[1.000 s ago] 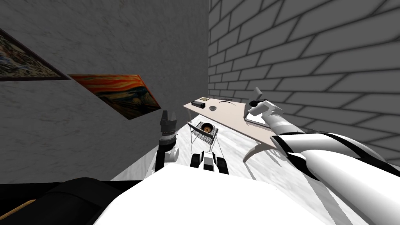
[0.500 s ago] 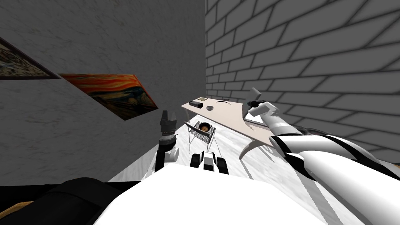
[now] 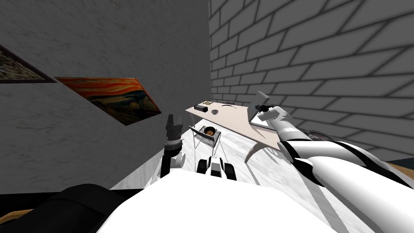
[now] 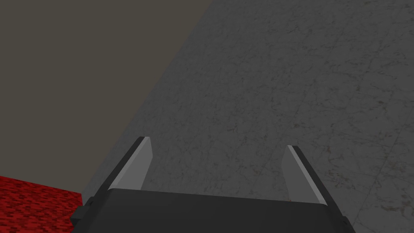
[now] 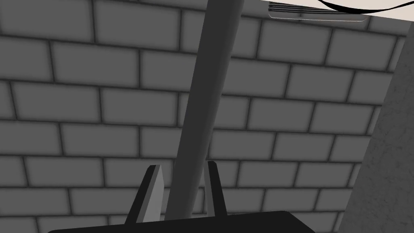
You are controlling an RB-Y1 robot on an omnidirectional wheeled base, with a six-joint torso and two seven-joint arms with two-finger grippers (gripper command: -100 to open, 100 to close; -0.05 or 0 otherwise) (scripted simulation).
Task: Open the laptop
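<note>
At the brick-wall side of the worktop (image 3: 232, 118), in the head view, the right pincer (image 3: 262, 107) meets the laptop (image 3: 260, 97). Its grey lid stands tilted up from the base, and the pincer sits at the lid's free edge. Beyond that pincer, farther along the worktop, lie a dark box (image 3: 200, 108), a small bowl (image 3: 214, 111) and a thin black curve (image 3: 229, 105). The left pincer (image 3: 174, 119) is raised well apart from the worktop, pointing up along the grey wall. Between it and the worktop stands a wire rack (image 3: 207, 138) with a round brown thing (image 3: 210, 131) in it. An orange painting (image 3: 115, 98) hangs on the wall out to the left pincer's side.

From the left wrist, the left pincer (image 4: 220, 166) is spread wide with nothing between its fingers (image 4: 144, 162).

From the right wrist, the right pincer (image 5: 184, 190) is partly open around the laptop's lid. The lid is seen edge-on as a grey slab that rises from between the two fingers (image 5: 155, 194), which stand on either side of it with a gap showing. Bricks lie behind it. Past the slab's far end shows a strip of the pale worktop (image 5: 388, 14) bearing the black curve (image 5: 360, 6).
</note>
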